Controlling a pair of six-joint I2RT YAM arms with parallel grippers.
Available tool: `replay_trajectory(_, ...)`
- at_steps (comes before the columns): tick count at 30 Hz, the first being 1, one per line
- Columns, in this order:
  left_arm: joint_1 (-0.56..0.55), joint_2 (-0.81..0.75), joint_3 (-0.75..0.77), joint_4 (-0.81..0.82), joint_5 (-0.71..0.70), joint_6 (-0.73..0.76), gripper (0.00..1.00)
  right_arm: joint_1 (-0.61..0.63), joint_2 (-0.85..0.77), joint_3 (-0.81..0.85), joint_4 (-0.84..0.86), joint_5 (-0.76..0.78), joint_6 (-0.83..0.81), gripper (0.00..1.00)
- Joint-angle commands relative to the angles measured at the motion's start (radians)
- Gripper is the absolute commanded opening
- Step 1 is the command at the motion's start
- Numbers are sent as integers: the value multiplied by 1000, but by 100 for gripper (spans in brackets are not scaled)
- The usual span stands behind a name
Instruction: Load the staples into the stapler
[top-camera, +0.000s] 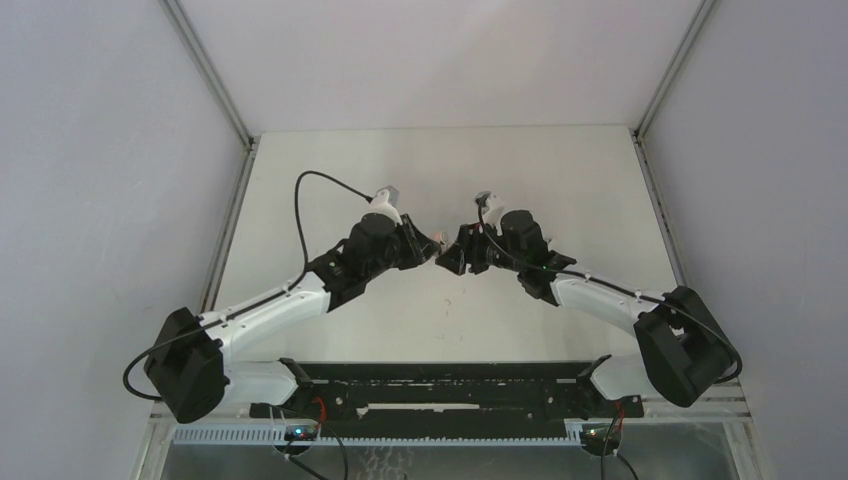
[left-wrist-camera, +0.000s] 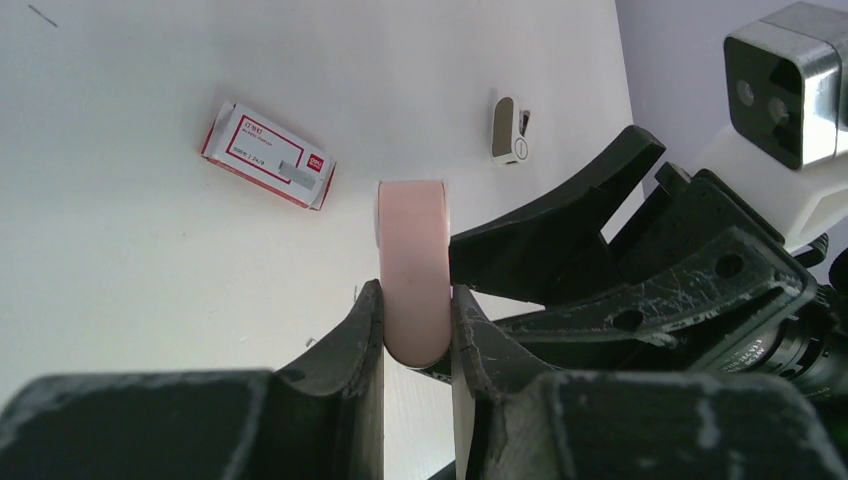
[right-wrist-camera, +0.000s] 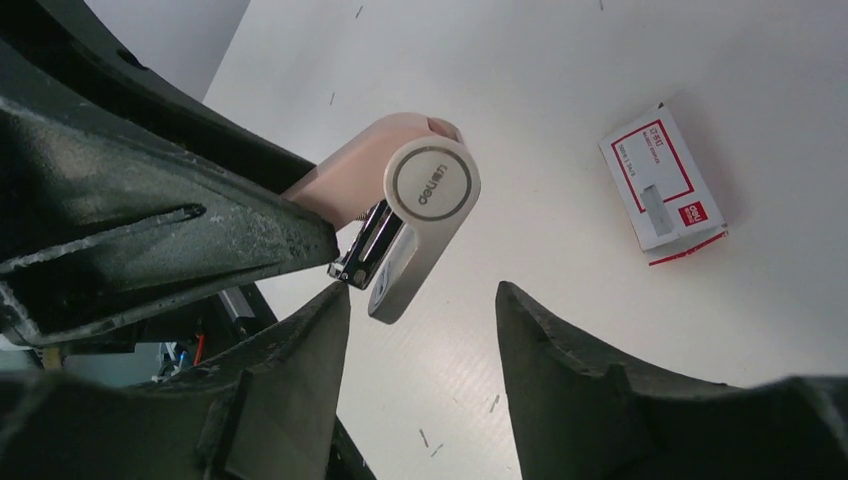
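Note:
The stapler (left-wrist-camera: 412, 250) is pale pink with a white end cap (right-wrist-camera: 432, 185) and a metal magazine showing below it. My left gripper (left-wrist-camera: 415, 300) is shut on its pink body and holds it above the table. It shows as a pink speck between the two grippers in the top view (top-camera: 441, 238). My right gripper (right-wrist-camera: 422, 300) is open and empty, facing the stapler's capped end, its left fingertip (right-wrist-camera: 335, 300) just below the metal part. The staples box (left-wrist-camera: 268, 155), red and white, lies flat on the table, apart from both grippers; it also shows in the right wrist view (right-wrist-camera: 662, 185).
A small grey-and-white clip-like thing (left-wrist-camera: 509, 130) lies on the table beyond the stapler. Loose staples are scattered on the white tabletop (right-wrist-camera: 495, 402). Both arms meet near the table's middle (top-camera: 445, 250). Side walls (top-camera: 235, 140) stand left and right.

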Motion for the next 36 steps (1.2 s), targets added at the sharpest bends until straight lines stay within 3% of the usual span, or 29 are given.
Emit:
replay_trajectory(1, -6, -43, -12, 59, 17, -19, 0, 9, 23, 51, 62, -2, 9, 53)
replay_trajectory(11, -6, -53, -9, 59, 32, -24, 0, 9, 45, 58, 77, -10, -11, 21)
replay_trajectory(16, -6, -57, -7, 47, 33, -18, 0, 8, 29, 58, 64, -7, -34, 0)
replay_trajectory(25, -3, -82, 45, -70, 33, 40, 0, 11, -1, 58, -81, -42, -130, 0)
replay_trajectory(36, 38, -81, 48, -226, 134, 119, 0, 25, -15, 58, -315, -131, -152, 0)
